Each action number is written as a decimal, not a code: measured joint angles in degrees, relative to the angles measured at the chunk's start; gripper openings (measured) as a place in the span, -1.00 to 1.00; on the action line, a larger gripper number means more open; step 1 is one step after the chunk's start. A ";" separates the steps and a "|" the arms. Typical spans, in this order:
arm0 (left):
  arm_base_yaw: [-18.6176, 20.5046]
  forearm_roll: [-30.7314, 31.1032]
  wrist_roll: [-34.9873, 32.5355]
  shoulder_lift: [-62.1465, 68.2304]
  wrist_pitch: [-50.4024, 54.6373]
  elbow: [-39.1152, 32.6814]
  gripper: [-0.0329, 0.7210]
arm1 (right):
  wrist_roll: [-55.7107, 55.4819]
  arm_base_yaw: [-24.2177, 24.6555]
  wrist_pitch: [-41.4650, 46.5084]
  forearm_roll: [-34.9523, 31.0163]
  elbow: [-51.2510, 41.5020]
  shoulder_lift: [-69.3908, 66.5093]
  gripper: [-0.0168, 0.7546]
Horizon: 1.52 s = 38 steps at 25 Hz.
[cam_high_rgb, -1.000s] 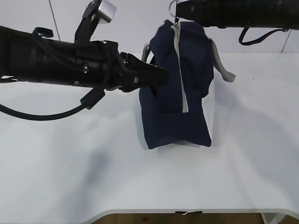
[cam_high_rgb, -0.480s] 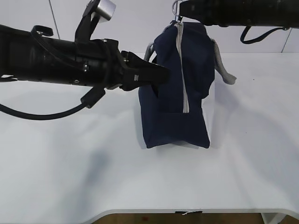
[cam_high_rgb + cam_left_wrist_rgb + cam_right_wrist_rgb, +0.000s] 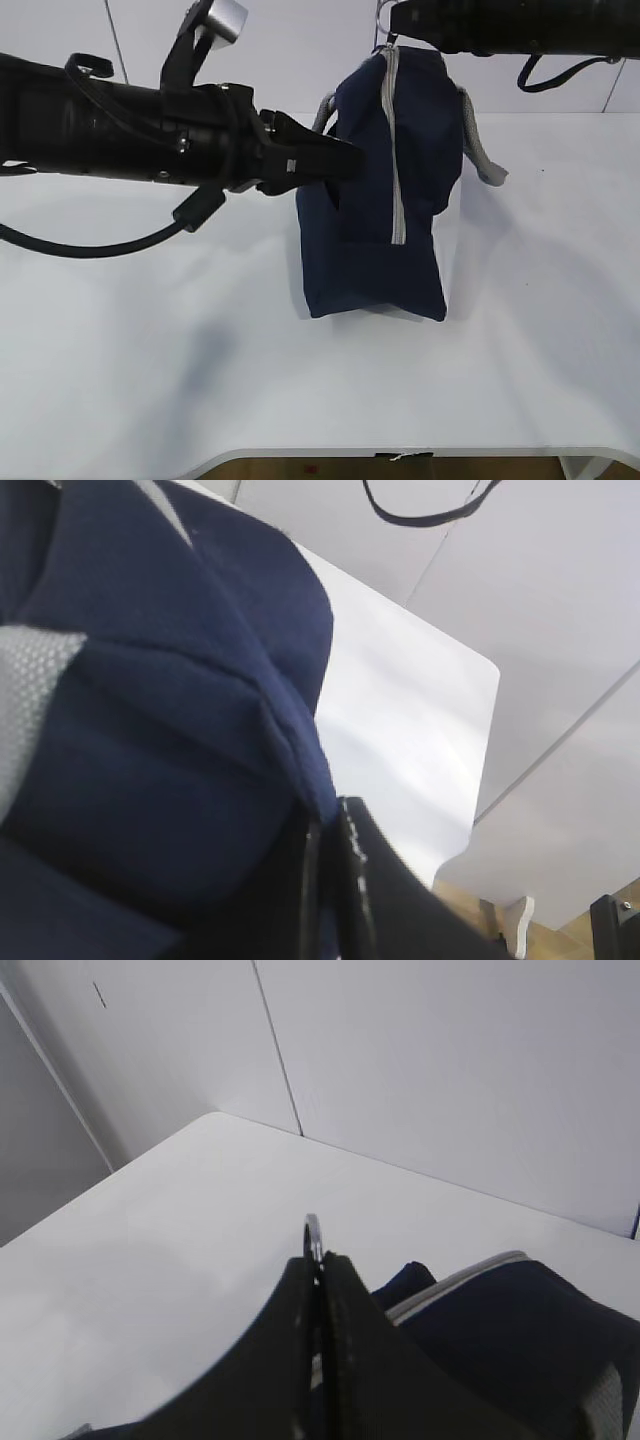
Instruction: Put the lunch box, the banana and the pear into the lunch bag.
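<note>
2 arms, 1 bag on the table, listed big to small.
table: white top [image 3: 130, 340], carries the bag; pale wall panels behind it.
left arm: black [image 3: 110, 130], comes in level from the left edge of the exterior view, silver-capped camera mount on top, black cable looping under it.
right arm: black [image 3: 520, 25], runs along the top edge from the right, ends above the bag's top corner.
lunch bag: navy fabric [image 3: 370, 240], sits just right of table centre between the 2 arms, base on the table, top hauled up into a peak and leaning right. White panel visible down its right side. Contents not visible from any view.
zipper: grey line [image 3: 393, 150] running from the peak down the front face, zipped shut along the length that shows.
handles: grey webbing; 1 loop [image 3: 480, 150] hangs off the right side, the other pokes out at top left beside the left fingers.
left gripper: [image 3: 345, 163] fingers clamped together on a fold of the bag's left wall near the top; left wrist view shows navy cloth pinched between the 2 black fingers [image 3: 365, 880].
right gripper: [image 3: 318, 1260] jaws pressed tight onto the zipper's ring pull at the peak.
ring pull: thin metal ring [image 3: 312, 1232], its top arc sticks up between the closed tips; also seen at the top edge of the exterior view.
</note>
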State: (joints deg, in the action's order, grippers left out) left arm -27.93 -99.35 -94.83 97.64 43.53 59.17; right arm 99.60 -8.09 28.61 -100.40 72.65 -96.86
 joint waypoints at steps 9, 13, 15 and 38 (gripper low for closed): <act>0.00 0.00 0.34 0.13 0.42 0.00 -0.93 | 0.00 -0.28 -1.82 0.00 0.00 0.00 -0.94; 0.00 0.13 0.56 0.13 0.67 0.08 -0.93 | 0.00 -0.32 -3.21 -0.22 0.00 0.00 -0.94; 0.02 0.13 0.61 0.13 0.76 0.08 -0.93 | 0.00 -0.41 -4.30 -0.22 0.00 0.00 -0.94; 0.51 -1.14 0.96 0.25 0.97 0.44 -0.93 | 0.66 -0.96 -6.22 -0.45 4.85 -3.17 -0.94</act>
State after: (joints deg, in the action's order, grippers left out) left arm -27.42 -100.49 -93.87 97.89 44.50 59.61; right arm 100.26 -9.05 22.39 -100.86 77.50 -100.03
